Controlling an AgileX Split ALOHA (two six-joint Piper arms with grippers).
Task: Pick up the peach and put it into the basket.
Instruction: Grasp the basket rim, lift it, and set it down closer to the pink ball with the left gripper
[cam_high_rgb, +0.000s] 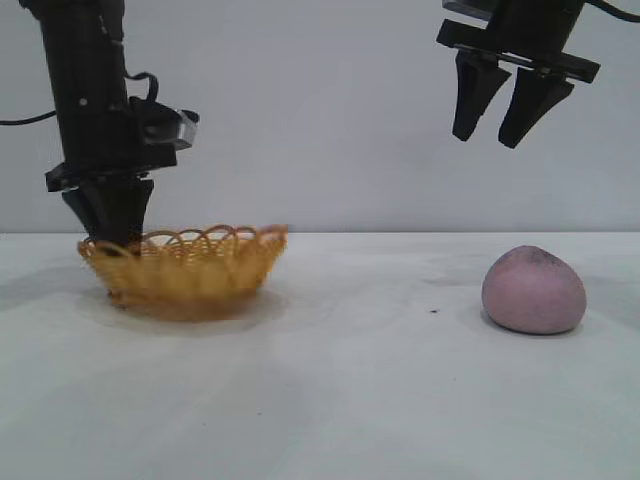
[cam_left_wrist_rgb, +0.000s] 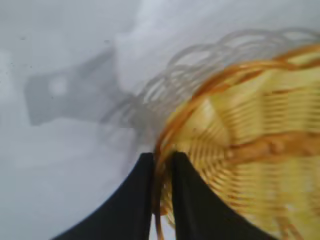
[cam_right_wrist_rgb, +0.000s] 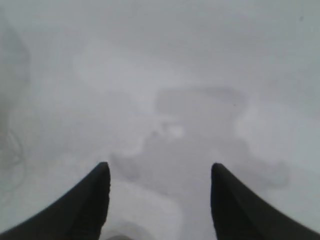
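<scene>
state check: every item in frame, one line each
peach: resting on the table, right side, untouched, not in the basket
basket: upright on the table, empty, rim pinched at its left edge
left tool: down at the basket, closed on its rim
right tool: open, hanging in the air above the peach, empty
table: bears both items

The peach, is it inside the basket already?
No, the peach sits on the table far to the right of the basket, which holds nothing visible.
</scene>
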